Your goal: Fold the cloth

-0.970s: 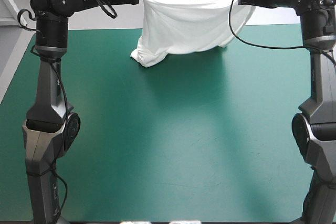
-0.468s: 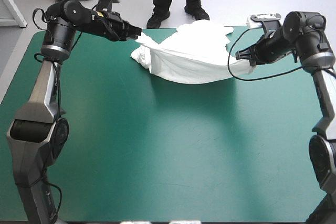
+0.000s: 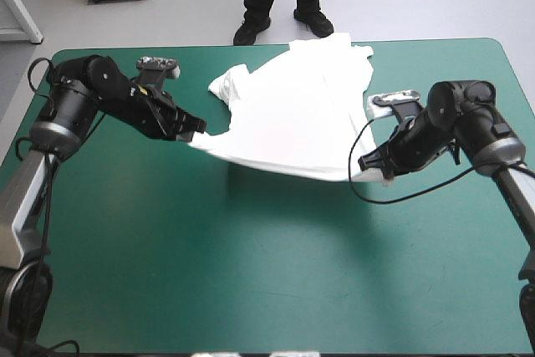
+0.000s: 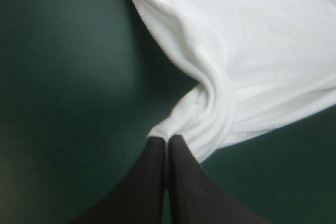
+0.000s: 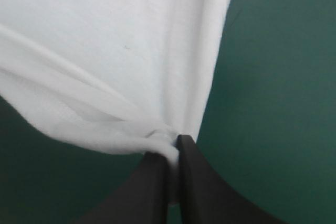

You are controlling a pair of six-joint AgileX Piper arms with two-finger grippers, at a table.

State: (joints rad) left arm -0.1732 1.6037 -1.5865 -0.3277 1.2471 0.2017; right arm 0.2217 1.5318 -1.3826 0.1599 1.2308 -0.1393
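High view: T-shirt (image 3: 292, 106) corners between L fingers (image 3: 187, 124) & R fingers (image 3: 373, 160).

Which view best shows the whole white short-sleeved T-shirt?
The high view: the whole white short-sleeved T-shirt shows, stretched between the left gripper and right gripper over the teal-green cover. Each wrist view shows only a bunched corner pinched between its black fingers.

R gripper (image 5: 170, 148) tight on bunched white T-shirt (image 5: 105, 40), teal-green cover (image 5: 273, 77) beneath.

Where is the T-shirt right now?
In the high view the T-shirt lies spread at the far middle of the table, its near corners pinched by the left end effector and the right end effector.
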